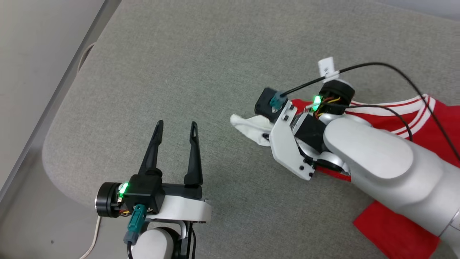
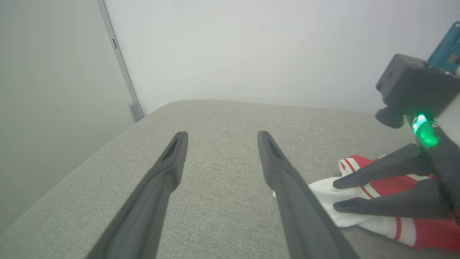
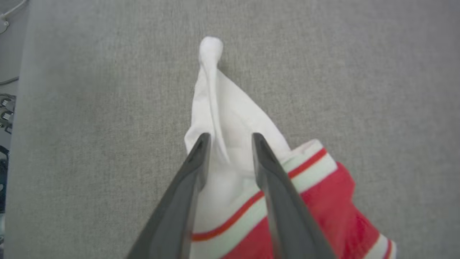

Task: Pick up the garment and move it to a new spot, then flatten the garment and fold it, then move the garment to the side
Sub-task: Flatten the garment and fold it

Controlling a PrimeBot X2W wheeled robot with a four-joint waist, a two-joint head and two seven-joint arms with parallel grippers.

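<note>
On the grey pad [image 1: 215, 54], right jaws stand slightly parted over the garment [image 3: 323, 201], left jaws wide apart.

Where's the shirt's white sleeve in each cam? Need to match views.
Head: sleeve right of centre, tip pointing left.
Left wrist: lower right, at the right gripper's fingertips.
Right wrist: centre, running up from between the parted fingers.
Shared landmark: the right gripper over the sleeve.
</note>
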